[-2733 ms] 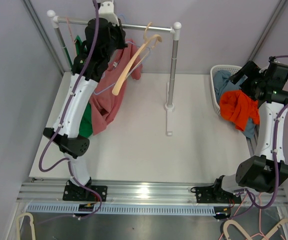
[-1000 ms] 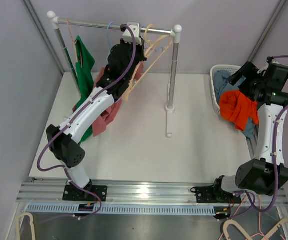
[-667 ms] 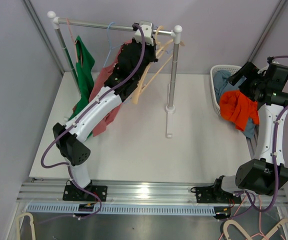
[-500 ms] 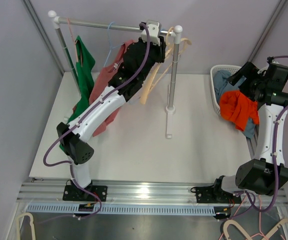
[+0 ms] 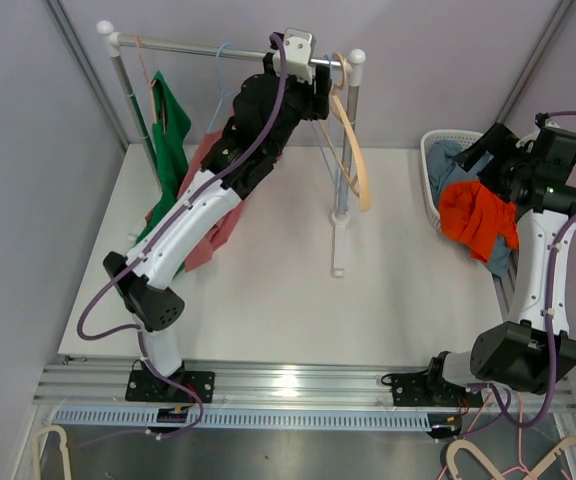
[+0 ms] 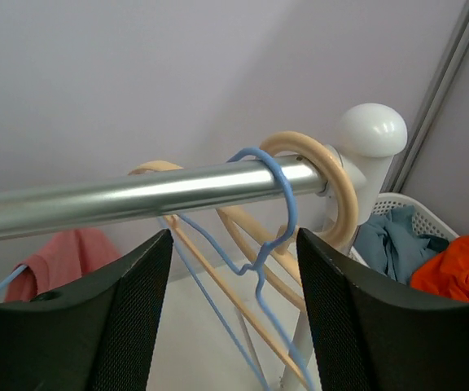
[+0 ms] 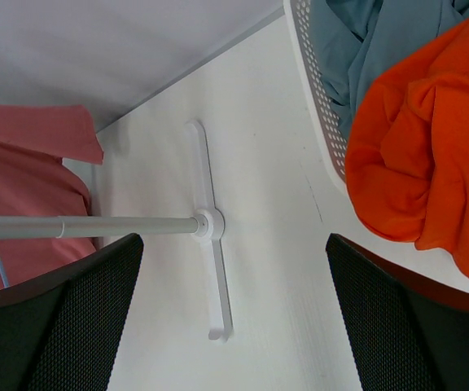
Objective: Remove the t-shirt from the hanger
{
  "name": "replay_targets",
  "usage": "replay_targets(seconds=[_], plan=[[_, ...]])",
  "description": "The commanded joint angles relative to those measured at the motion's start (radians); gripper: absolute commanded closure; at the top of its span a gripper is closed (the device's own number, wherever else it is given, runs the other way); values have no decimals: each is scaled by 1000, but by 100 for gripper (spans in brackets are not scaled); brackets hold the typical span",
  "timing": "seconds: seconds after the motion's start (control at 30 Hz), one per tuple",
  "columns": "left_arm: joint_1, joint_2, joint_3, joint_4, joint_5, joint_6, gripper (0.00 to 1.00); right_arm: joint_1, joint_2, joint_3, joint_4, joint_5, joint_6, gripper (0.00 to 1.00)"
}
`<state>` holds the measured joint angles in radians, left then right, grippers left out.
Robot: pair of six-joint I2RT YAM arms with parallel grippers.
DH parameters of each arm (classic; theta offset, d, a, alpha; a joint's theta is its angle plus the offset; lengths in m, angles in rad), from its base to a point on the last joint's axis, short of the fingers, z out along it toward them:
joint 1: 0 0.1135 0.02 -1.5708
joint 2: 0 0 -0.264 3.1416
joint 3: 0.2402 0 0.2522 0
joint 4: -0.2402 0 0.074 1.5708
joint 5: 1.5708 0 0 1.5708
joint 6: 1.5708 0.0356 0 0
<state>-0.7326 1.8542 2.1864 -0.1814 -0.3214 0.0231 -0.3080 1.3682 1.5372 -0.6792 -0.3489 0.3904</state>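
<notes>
Moved: wooden hanger (image 5: pixel 356 150) swung to rail (image 5: pixel 198 47) end | left gripper (image 6: pixel 233 244) wide, empty | right gripper (image 7: pixel 234 244) wide, near basket (image 7: pixel 312 90) rim

Salmon-pink t-shirt (image 7: pixel 23 175), green shirt (image 5: pixel 171 130), tan hanger (image 5: pixel 358 170), pale blue hanger (image 6: pixel 277 204), silver rail (image 6: pixel 96 199), orange garment (image 7: pixel 414 155), grey-blue clothes (image 7: pixel 381 32), white mesh basket (image 7: pixel 312 90), white bench (image 5: pixel 268 300)

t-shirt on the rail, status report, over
Left gripper open at right end of rail, empty. Right gripper open by basket. Pink t-shirt hangs from rail under left arm. Bare hangers between left fingers.
</notes>
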Motion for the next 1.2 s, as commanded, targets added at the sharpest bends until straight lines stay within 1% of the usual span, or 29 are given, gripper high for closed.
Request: replay_targets(seconds=[0.0, 0.03, 0.07, 0.1, 0.17, 0.2, 0.23, 0.27, 0.3, 0.33, 0.4, 0.43, 0.5, 0.63, 0.73, 0.83, 0.9, 0.97, 1.0, 1.03, 1.07, 1.1, 1.13, 1.17], plan=[[4, -136, -37, -47, -27, 18, 33, -3, -35, 1, 10, -12, -4, 1], [12, -162, -60, -50, -44, 6, 32, -3, -35, 0, 7, -12, -5, 0], [21, -221, -82, -55, -44, -6, 29, -2, -35, 3, 4, -12, -7, 1], [36, -254, -133, -59, -32, -15, 28, -2, -37, 1, 3, -13, -7, 0], [103, -314, -219, -66, 31, -87, 24, -3, -41, -3, 1, -18, -7, 1], [128, -363, -243, -70, 44, -97, 23, -2, -41, -3, 3, -21, -5, 1], [171, -380, -278, -73, 38, -95, 20, 0, -44, -5, 3, -24, -4, 1], [192, -391, -280, -82, 18, -88, 15, 1, -44, -5, 4, -24, -4, 1], [209, -389, -277, -122, -1, -78, 13, 3, -46, -8, 3, -25, -2, 1], [249, -382, -240, -153, -11, -62, 9, 6, -47, -9, 7, -27, 1, 0], [288, -359, -214, -213, -2, -63, 2, 9, -54, -20, 13, -27, 2, 1], [320, -342, -205, -249, 8, -64, 1, 13, -54, -23, 17, -27, 5, 1], [346, -332, -215, -260, 31, -72, 0, 15, -52, -32, 20, -27, 8, 0], [387, -328, -280, -216, 77, -92, 0, 20, -52, -49, 30, -27, 8, 0], [395, -276, -240, -233, 84, -100, 1, 20, -49, -49, 30, -22, 1, 1], [400, -219, -186, -256, 87, -109, 4, 17, -46, -48, 33, -19, -5, 1], [404, -178, -156, -257, 102, -109, 9, 15, -41, -49, 36, -18, -8, 1], [407, -145, -97, -271, 105, -110, 20, 15, -37, -54, 38, -18, -12, 1], [410, -106, -80, -295, 105, -114, 24, 14, -37, -54, 40, -21, -12, 0], [412, -86, -13, -312, 102, -117, 29, 15, -35, -55, 43, -22, -10, 0], [414, -66, 10, -329, 99, -120, 39, 14, -34, -55, 43, -24, -8, 0], [415, -29, 28, -343, 93, -123, 45, 14, -37, -60, 47, -24, -7, 0], [417, -17, 76, -363, 87, -130, 55, 15, -38, -61, 49, -25, -7, 0], [418, -9, 87, -369, 88, -135, 92, 14, -38, -61, 50, -27, -5, 0]])
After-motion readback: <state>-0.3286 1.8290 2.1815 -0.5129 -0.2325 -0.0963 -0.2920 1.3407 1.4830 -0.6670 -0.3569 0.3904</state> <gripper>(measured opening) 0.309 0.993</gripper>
